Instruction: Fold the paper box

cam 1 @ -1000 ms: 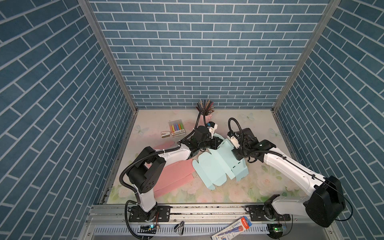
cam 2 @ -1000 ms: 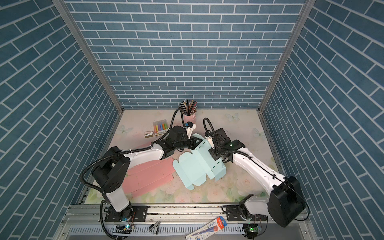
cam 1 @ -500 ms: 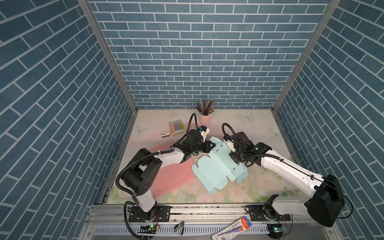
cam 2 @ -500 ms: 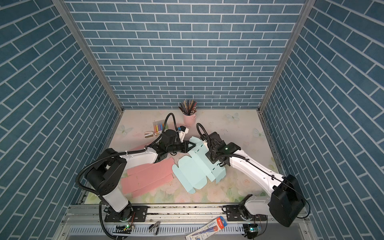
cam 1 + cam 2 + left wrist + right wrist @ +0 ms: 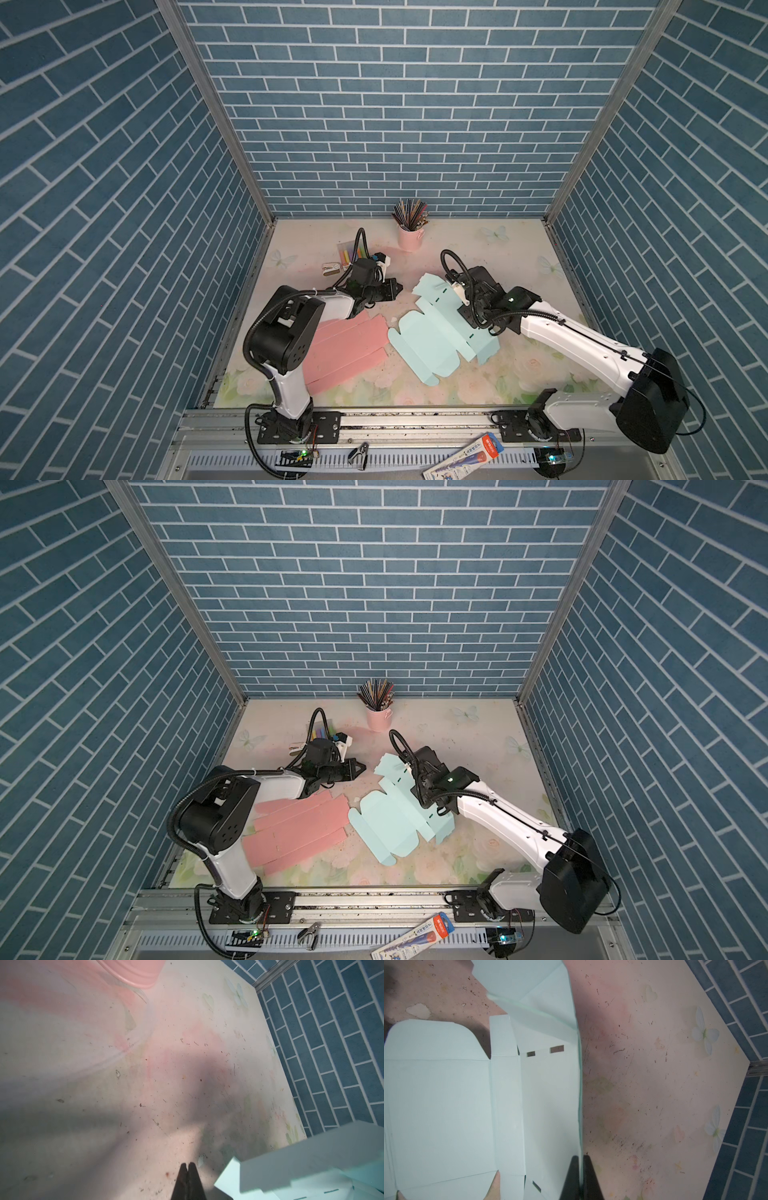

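The paper box point(image 5: 432, 336) point(image 5: 386, 825) is a pale blue cut blank lying mostly flat in the middle of the table, with its far panel raised. My right gripper point(image 5: 464, 311) point(image 5: 417, 794) is shut on that raised panel. In the right wrist view the panel's thin edge runs straight between the closed fingers of the right gripper point(image 5: 580, 1156), and the flat part of the paper box point(image 5: 446, 1095) lies beside them. My left gripper point(image 5: 399, 287) point(image 5: 363, 766) point(image 5: 188, 1164) is shut and empty. It hovers over bare table just left of the paper box's point(image 5: 311, 1163) far flap, apart from it.
A pink flat blank point(image 5: 345, 349) lies left of the box, partly under the left arm. A pink cup of pencils point(image 5: 409, 237) stands at the back. Coloured chalks point(image 5: 351, 251) and a stapler point(image 5: 332, 270) sit behind the left gripper. Brick walls enclose three sides.
My left gripper has pulled back to the left, off the box's far flap. The right gripper has stayed almost in place with the panel, and the box lies much as before.
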You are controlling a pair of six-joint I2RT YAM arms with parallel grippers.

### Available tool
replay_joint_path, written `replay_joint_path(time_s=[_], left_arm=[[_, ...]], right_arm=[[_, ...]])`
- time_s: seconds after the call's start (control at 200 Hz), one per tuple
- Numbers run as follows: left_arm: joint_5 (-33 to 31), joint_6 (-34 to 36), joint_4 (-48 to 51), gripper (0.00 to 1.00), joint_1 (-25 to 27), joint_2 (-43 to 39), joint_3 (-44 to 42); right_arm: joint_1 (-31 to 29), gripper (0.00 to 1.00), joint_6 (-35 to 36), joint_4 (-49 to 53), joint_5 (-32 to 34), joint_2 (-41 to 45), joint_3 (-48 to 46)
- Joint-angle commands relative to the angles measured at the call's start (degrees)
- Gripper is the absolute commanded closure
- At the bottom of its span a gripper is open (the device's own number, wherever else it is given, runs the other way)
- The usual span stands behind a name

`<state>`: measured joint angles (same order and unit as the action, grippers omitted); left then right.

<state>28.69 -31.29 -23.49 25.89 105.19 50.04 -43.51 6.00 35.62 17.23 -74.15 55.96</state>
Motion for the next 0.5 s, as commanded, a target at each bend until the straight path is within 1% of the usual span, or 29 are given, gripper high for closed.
replay_joint_path(time_s=[0.0, 0.1, 0.21, 0.295, 0.415, 0.495], left_arm=[[0.87, 0.52, -1.4, 1.0, 0.85, 2.26, 2.48], [-0.11, -0.51, -3.17, 1.0, 1.69, 0.27, -0.42], [-1.48, -2.17, -4.72, 1.0, 2.36, -4.93, -6.36], [-2.54, -2.55, -3.96, 1.0, 4.77, -9.19, -9.41], [-5.75, -2.26, -0.47, 1.0, 9.97, -13.11, -9.38], [-6.38, -3.14, -0.76, 1.0, 11.65, -13.65, -7.88]], right_arm=[[-0.39, 1.0, 1.22, 0.38, 1.03, 1.36, -0.8], [-0.44, 1.0, 1.21, 0.24, 1.59, 1.34, -0.77], [-0.44, 1.0, 1.21, 0.11, 2.06, 1.33, -1.06], [-0.44, 1.0, 1.21, -0.19, 1.82, 1.37, -1.53], [-0.52, 1.0, 1.21, -0.37, 1.46, 1.69, -1.87], [-0.75, 1.0, 1.21, -0.44, 1.26, 1.98, -2.01]])
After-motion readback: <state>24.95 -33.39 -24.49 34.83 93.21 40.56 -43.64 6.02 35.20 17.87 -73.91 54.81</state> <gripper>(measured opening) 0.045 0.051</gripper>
